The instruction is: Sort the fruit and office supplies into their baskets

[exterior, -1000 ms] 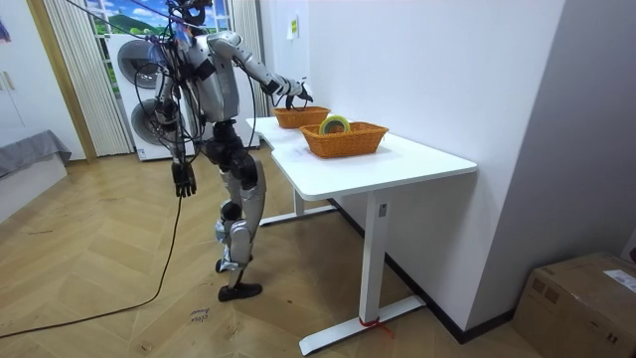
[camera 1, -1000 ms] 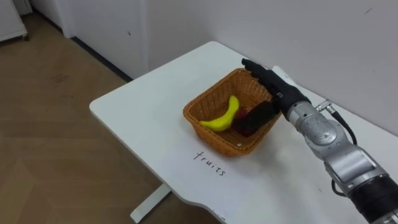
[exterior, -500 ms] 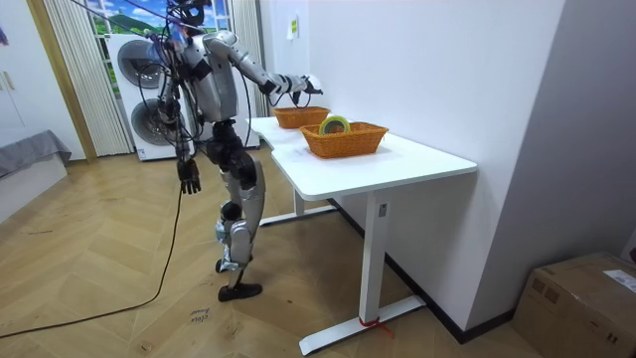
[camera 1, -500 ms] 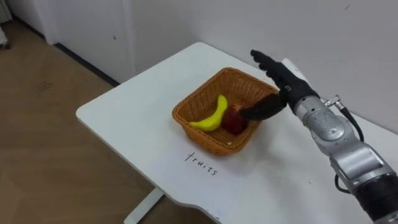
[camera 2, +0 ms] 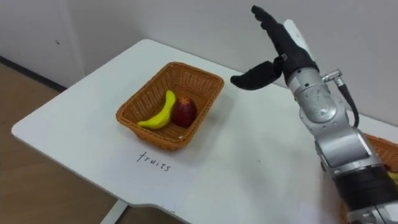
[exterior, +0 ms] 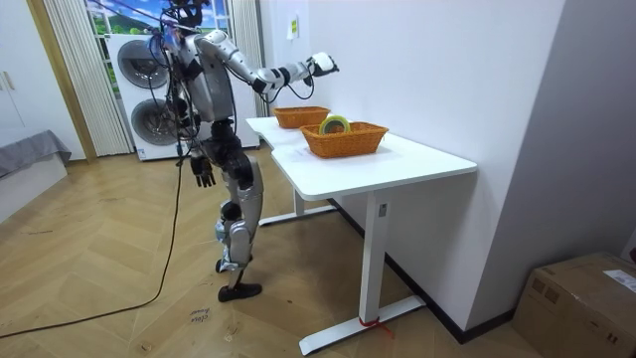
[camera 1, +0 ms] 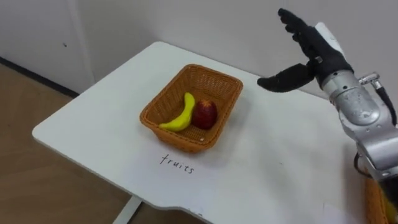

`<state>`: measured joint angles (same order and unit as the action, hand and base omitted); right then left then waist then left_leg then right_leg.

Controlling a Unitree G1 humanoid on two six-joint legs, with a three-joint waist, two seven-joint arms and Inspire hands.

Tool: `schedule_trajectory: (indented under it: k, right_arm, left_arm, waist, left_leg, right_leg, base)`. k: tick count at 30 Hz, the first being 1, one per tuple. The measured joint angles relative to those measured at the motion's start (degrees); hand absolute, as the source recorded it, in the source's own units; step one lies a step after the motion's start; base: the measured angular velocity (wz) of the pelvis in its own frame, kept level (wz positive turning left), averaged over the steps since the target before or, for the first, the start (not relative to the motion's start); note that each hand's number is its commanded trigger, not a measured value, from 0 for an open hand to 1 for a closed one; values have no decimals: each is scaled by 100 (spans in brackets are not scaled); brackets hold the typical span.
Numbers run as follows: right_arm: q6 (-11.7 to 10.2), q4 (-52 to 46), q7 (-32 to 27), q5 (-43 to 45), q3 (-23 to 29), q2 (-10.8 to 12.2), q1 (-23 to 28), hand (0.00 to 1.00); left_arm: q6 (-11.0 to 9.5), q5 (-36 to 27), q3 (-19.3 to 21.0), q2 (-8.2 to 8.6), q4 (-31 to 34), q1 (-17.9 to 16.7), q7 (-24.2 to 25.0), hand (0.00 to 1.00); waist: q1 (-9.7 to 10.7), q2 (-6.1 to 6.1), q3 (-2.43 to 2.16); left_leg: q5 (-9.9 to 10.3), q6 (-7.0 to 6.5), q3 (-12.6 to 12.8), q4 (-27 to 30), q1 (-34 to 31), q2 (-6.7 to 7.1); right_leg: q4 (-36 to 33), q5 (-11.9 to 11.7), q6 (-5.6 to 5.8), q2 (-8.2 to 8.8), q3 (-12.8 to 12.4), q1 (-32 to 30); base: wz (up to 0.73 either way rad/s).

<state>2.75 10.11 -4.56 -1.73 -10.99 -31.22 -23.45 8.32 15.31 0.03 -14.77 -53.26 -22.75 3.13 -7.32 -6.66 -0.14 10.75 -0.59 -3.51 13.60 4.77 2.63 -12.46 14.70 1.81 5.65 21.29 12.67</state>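
Up high, right robot hand (camera 1: 315, 55) spreads (room view: left robot hand (exterior: 204, 175) hangs).

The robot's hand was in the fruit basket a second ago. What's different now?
The right hand let go of the apple and lifted out of the basket, open. The apple lies beside the banana. Basket and banana stayed; the left hand hangs low.

a white table (exterior: 397, 161) stands mid-frame against a white wall (exterior: 447, 70); herringbone wood floor (exterior: 99, 283) below, stacked washers (exterior: 134, 70) upper left beside curtains (exterior: 70, 80), a cardboard box (exterior: 581, 293) lower right.
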Motion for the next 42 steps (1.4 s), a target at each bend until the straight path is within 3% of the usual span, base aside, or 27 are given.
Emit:
schedule_trajectory:
  k: [5,10,11,15,23,25,28,31,32,36,42]
  right_arm:
    - [-25,-1,-305,2,243,-80,0,0]
    - [-21,-144,-344,24,563,-96,67,0]
    - [-22,-249,-347,8,688,-122,72,0]
    - [-26,-408,-425,12,904,-361,98,0]
    - [-29,-404,-553,6,1246,-387,119,0]
    - [-29,-406,-602,-4,1294,-388,120,0]
    - [-29,-409,-674,9,1521,-387,120,0]
    - [-29,-410,-875,24,1855,-389,123,0]
    - [-30,-410,-965,0,1972,-389,125,0]
    - [-31,-410,-1095,-9,2157,-389,127,0]
    - [-128,-686,-1195,-323,2603,-390,573,0]
  left_arm:
    - [-11,-1,-1,11,-7,67,0,0]
    - [-12,17,2,11,24,95,57,0]
    - [-13,44,3,11,25,143,114,0]
    - [-16,45,72,-8,23,222,215,0]
    - [-157,-11,203,-11,25,373,254,0]
    - [-172,-12,203,-15,34,388,247,0]
    - [-179,-5,203,-16,37,424,235,0]
    - [-204,-6,215,-27,38,428,234,0]
    - [-206,-7,217,-30,40,424,234,0]
    - [-240,-7,216,-30,39,409,244,0]
    - [-375,-11,206,-36,40,300,261,0]
  waist:
    - [84,6,-1]
    - [338,26,-5]
    - [397,40,-21]
    - [449,83,-13]
    - [673,7,2]
    - [749,-31,-27]
    - [884,-56,-23]
    - [935,-47,-20]
    - [946,-65,-38]
    - [1024,-41,-24]
    - [1243,-23,-21]
  left_leg:
    - [5,7,194,-38,71,-70]
    - [23,28,268,-53,86,-115]
    - [23,28,288,-60,72,-119]
    - [23,28,424,-98,101,-152]
    - [37,43,682,-187,225,-221]
    - [49,54,765,-183,199,-260]
    - [55,67,823,-180,175,-303]
    - [70,88,900,-186,193,-341]
    - [76,97,964,-187,206,-363]
    - [106,139,1125,-193,239,-426]
    - [187,201,1333,-177,287,-544]
  right_leg:
    - [-26,-31,-27,-29,-174,-90]
    - [-17,-42,-41,-67,-257,-116]
    - [-31,-44,-44,-66,-274,-155]
    - [-35,-55,-60,-82,-400,-207]
    - [-113,-65,-77,-128,-690,-284]
    - [-112,-92,-104,-151,-717,-334]
    - [-110,-118,-123,-181,-723,-380]
    - [-110,-124,-133,-208,-774,-408]
    - [-112,-132,-146,-230,-840,-428]
    - [-111,-154,-182,-294,-1000,-486]
    - [-106,-181,-226,-389,-1070,-531]
  base:
    - [-20]
    - [-8]
    - [-12]
    - [-19]
    - [-18]
    - [-16]
    - [-10]
    - [-15]
    - [-24]
    - [-28]
    - [-21]
